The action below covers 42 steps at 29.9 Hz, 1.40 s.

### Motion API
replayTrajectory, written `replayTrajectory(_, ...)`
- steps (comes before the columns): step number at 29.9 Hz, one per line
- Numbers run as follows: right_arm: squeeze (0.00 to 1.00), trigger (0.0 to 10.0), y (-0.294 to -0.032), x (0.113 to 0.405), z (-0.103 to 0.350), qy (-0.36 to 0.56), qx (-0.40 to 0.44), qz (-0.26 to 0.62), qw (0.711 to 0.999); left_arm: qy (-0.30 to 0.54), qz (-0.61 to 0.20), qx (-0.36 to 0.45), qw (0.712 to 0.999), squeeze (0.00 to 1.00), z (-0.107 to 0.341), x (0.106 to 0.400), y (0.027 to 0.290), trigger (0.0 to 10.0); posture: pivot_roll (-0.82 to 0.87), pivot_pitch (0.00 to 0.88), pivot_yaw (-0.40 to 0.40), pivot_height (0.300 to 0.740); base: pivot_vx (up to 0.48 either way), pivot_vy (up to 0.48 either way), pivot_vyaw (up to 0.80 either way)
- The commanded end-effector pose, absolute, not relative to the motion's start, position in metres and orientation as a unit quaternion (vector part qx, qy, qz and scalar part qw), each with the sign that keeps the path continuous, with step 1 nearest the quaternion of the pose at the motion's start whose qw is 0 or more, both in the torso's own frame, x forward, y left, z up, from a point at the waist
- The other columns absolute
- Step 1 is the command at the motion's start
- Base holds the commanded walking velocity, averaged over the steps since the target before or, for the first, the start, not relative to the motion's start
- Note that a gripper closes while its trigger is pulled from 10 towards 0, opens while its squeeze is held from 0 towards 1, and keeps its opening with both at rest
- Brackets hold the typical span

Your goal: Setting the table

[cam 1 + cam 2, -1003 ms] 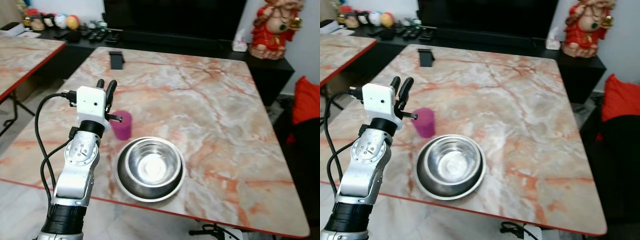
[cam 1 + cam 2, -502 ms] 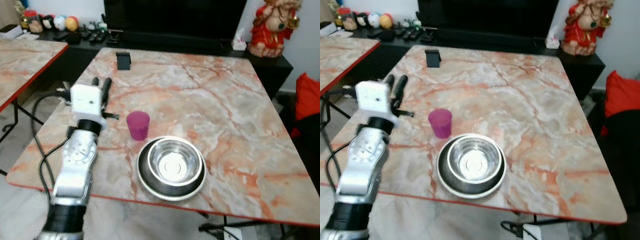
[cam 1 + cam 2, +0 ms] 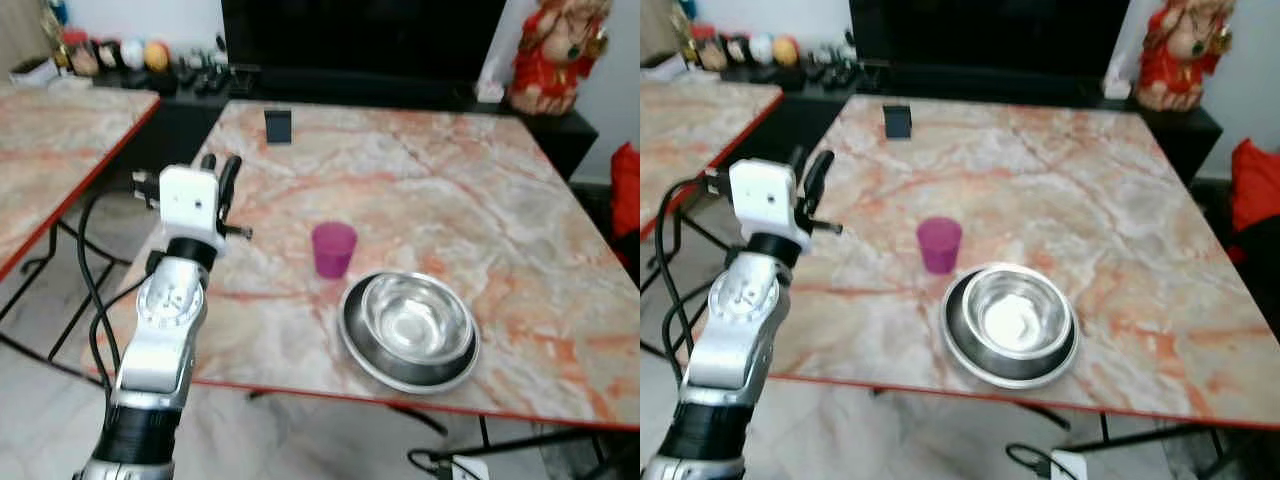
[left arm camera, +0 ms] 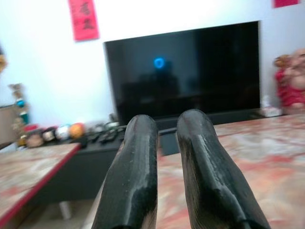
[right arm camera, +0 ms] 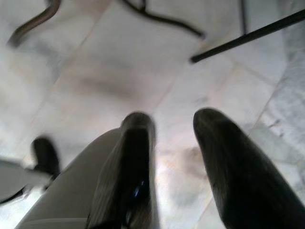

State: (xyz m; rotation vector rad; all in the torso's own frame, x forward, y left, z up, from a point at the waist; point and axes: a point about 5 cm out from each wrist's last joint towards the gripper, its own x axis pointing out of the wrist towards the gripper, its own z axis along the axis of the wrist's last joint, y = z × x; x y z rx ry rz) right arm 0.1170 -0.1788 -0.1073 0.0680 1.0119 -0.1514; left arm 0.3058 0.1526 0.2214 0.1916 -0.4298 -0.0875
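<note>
A marble-patterned bench (image 3: pixel 430 190) with a red edge stood before the robot. Near its front edge sat a steel bowl (image 3: pixel 416 318) nested in a wider steel plate (image 3: pixel 360 350); in the right eye view something pale, perhaps glare, showed in the bowl's bottom. A magenta plastic cup (image 3: pixel 333 248) stood upright just beside the plate, on its far left side, apart from it by a thin strip of marble. A small dark box-like object (image 3: pixel 277 126) rested near the bench's far left corner.

The left tool (image 3: pixel 220 172) was raised above the bench's left edge, well to the left of the cup, its fingers pointing away from the robot toward the far wall. In the left wrist view the two black fingers (image 4: pixel 135 181) stood nearly together with a narrow slit between them, holding nothing. Black cables (image 3: pixel 88 260) looped from the white wrist housing down the silver arm.

The right tool (image 5: pixel 174 143) hung over the pale tiled floor (image 5: pixel 95 62), its fingers parted by a small gap and empty; the bench's black metal legs stood on the floor beyond it.

Behind the bench stood a large dark television (image 3: pixel 360 40) on a low black cabinet, a red figurine (image 3: pixel 550 55) at its right and small ornaments (image 3: pixel 110 55) at its left. A second marble bench (image 3: pixel 60 160) stood to the left.
</note>
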Motion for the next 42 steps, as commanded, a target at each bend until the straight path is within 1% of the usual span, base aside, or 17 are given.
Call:
replayTrajectory(1,0.0,10.0,-0.1771,0.1181,-0.1071,0.483,0.035,-0.072,0.872,-0.223,-0.044,0.1,0.969,0.0,0.2275,0.3062,0.1513,10.0,0.02,0.0,-0.036,0.74,0.0,0.315,0.0)
replayTrajectory(42,0.0,10.0,-0.177,0.1201,-0.1066,0.483,0.028,-0.061,0.873,-0.226,-0.039,0.109,0.967,0.0,0.2296,0.3064,0.1512,10.0,0.03,0.0,-0.045,0.74,0.0,0.321,0.0)
